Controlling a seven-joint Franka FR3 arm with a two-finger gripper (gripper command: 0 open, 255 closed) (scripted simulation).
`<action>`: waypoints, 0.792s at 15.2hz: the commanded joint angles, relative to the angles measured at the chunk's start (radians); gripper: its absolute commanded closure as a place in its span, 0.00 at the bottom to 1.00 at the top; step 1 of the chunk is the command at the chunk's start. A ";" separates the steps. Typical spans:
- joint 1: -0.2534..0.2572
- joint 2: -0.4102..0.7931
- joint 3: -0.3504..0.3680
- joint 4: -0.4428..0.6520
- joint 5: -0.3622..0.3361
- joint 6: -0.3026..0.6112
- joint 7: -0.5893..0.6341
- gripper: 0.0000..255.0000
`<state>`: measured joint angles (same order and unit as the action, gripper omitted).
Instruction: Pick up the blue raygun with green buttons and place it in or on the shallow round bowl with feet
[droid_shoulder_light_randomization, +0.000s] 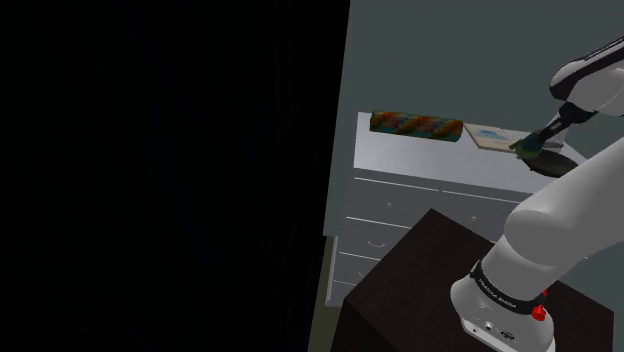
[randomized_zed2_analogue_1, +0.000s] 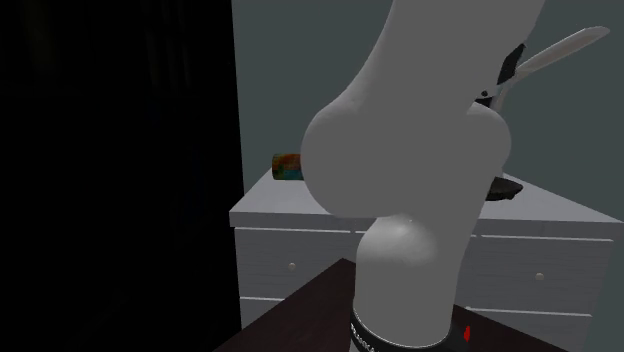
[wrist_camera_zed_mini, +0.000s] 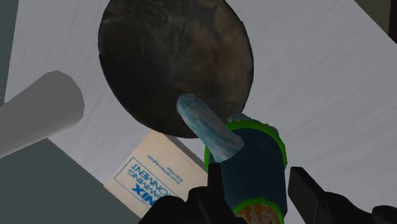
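Observation:
My gripper (wrist_camera_zed_mini: 261, 194) is shut on the raygun (wrist_camera_zed_mini: 251, 162), a dark blue body with green rings and a pale blue barrel; a black finger (wrist_camera_zed_mini: 215, 191) presses each side. The barrel tip reaches over the rim of the dark round bowl (wrist_camera_zed_mini: 175, 60), which sits on the white dresser top beyond the gripper. In the shoulder view the gripper (droid_shoulder_light_randomization: 530, 146) hangs just above the dresser with the green-blue raygun (droid_shoulder_light_randomization: 519, 148) in it, next to the dark bowl (droid_shoulder_light_randomization: 552, 163). The second exterior view has the arm covering most of the bowl (randomized_zed2_analogue_1: 503, 189).
The white dresser (droid_shoulder_light_randomization: 400, 160) has several drawers. A multicoloured roll (droid_shoulder_light_randomization: 415, 126) lies at its back, and a flat box (droid_shoulder_light_randomization: 490, 136) with blue print lies between the roll and the bowl. The dark stand (droid_shoulder_light_randomization: 430, 280) is in front. A black area lies left.

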<state>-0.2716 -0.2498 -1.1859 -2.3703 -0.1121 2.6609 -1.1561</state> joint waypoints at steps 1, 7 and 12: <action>0.098 0.038 -0.130 0.056 0.084 -0.018 -0.102 1.00; 0.589 -0.023 -0.717 0.252 0.071 -0.092 -0.213 1.00; 0.652 -0.072 -0.785 0.226 0.002 -0.033 -0.177 1.00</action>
<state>0.3613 -0.3108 -1.9504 -2.1433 -0.0943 2.6180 -1.3408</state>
